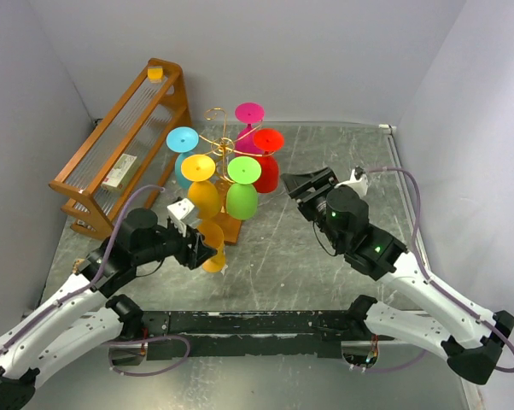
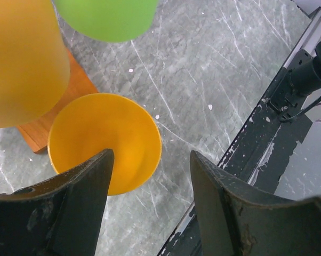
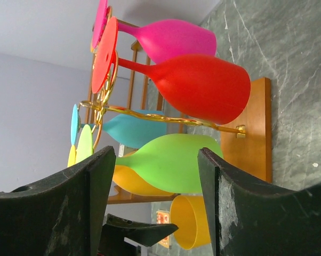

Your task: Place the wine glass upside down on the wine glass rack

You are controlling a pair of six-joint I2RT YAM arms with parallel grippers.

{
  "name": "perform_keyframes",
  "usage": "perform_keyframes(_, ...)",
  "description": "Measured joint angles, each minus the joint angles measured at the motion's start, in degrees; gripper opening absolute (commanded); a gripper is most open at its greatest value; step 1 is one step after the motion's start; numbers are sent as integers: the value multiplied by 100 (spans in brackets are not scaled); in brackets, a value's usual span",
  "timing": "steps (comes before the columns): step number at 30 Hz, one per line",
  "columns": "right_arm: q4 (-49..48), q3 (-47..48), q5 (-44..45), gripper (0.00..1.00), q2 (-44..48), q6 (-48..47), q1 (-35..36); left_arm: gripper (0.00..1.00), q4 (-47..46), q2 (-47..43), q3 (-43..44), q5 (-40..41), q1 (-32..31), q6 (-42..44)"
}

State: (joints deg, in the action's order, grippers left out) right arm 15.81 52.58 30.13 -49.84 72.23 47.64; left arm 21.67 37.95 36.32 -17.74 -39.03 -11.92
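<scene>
The left gripper (image 2: 151, 154) has its jaws standing wide apart with nothing clamped between them; the orange wine glass (image 2: 104, 138) is just beyond the tips, its open mouth turned up toward the wrist camera, and one finger (image 2: 70, 202) covers part of its rim; whether that finger touches the glass I cannot tell. The glass is low, just beside the near left corner of the wooden base (image 3: 254, 133) of the wine glass rack (image 3: 238, 130), apart from the gold wire arms; its foot shows below the bowl.

The right gripper (image 3: 156, 151) also has its jaws wide, holding nothing and touching nothing; it is on the right of the rack and points at it.

On the rack five glasses hang upside down: green (image 3: 171, 162), red (image 3: 198, 85), magenta (image 3: 171, 37), blue (image 3: 134, 130) and yellow (image 1: 203, 196).

At the far left of the grey marbled bench (image 2: 214, 64) stands a slanted wooden shelf rack (image 1: 112, 145); a white card (image 1: 120, 171) lies on it, but its print is too small to read.
</scene>
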Motion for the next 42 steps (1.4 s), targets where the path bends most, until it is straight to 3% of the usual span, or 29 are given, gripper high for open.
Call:
perform_keyframes(15, 138, -170, 59, 62, 254, 173, -2, 55, -428, 719, -122, 970, -1078, -26)
perform_keyframes(19, 166, -249, 98, 62, 391, 216, -2, 43, -420, 955, -107, 1368, -1427, -28)
perform_keyframes(25, 262, -306, 181, 61, 560, 275, -4, 7, -240, 1392, 179, 2006, -1958, 28)
perform_keyframes(31, 404, -352, 273, 61, 763, 343, -7, 7, -96, 1567, 579, 2022, -2302, 286)
perform_keyframes(42, 417, -332, 214, 61, 1121, -109, -9, 7, -328, 872, 1141, 391, -2345, 490)
